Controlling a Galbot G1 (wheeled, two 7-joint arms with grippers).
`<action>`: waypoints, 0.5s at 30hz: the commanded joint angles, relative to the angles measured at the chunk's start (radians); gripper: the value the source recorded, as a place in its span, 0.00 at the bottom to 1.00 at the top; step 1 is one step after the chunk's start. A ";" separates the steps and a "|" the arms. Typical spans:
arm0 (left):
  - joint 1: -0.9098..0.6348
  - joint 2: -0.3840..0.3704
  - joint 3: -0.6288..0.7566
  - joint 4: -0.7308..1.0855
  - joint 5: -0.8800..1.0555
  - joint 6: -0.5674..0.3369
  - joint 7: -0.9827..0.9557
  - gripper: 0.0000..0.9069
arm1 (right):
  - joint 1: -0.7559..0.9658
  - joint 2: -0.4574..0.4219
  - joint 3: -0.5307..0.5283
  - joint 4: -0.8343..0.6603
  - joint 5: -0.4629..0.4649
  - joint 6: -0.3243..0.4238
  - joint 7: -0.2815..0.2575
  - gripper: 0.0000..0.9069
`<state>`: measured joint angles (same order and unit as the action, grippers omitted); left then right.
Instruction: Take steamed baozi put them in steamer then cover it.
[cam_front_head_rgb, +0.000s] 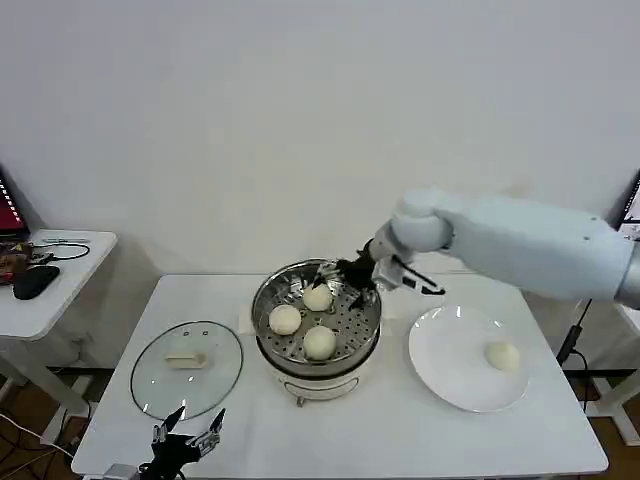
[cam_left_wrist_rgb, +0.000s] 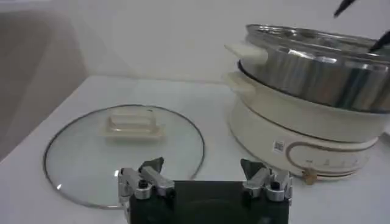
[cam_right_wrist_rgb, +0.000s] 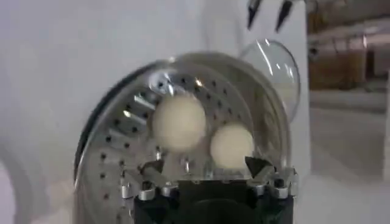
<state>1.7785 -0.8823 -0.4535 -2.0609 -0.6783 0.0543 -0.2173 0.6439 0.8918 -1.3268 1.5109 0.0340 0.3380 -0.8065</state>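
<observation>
White table (cam_front_head_rgb: 400, 430) carries all. Steamer (cam_front_head_rgb: 316, 330) at centre, three baozi (cam_front_head_rgb: 319, 342) on tray. Cover (cam_front_head_rgb: 187, 368) flat to left. Plate (cam_front_head_rgb: 455, 375) right, fourth bun (cam_front_head_rgb: 502, 355). Right pincer (cam_front_head_rgb: 347, 272) over steamer's far rim, spread wide, empty, partly hiding rim. Left pincer (cam_front_head_rgb: 188, 434) at near edge, wide open, arm cut off.

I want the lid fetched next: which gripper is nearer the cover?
Left. The left gripper sits open just at the cover's near rim; the right gripper is open over the steamer.

A white plate (cam_front_head_rgb: 455, 375) sits on the white table (cam_front_head_rgb: 400, 440); a side table (cam_front_head_rgb: 50, 290) holds cables.
</observation>
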 joint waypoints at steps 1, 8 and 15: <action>0.000 -0.001 0.000 -0.003 0.000 0.000 0.000 1.00 | 0.147 -0.164 -0.144 0.031 0.310 -0.266 -0.043 1.00; 0.006 -0.003 0.001 -0.002 0.000 -0.002 0.001 1.00 | 0.170 -0.295 -0.268 0.023 0.377 -0.366 -0.111 1.00; 0.012 -0.009 -0.008 -0.005 -0.001 -0.003 0.000 1.00 | 0.097 -0.353 -0.288 -0.040 0.359 -0.384 -0.134 1.00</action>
<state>1.7904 -0.8913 -0.4611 -2.0650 -0.6791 0.0516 -0.2170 0.7571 0.6619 -1.5253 1.5159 0.3215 0.0594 -0.8975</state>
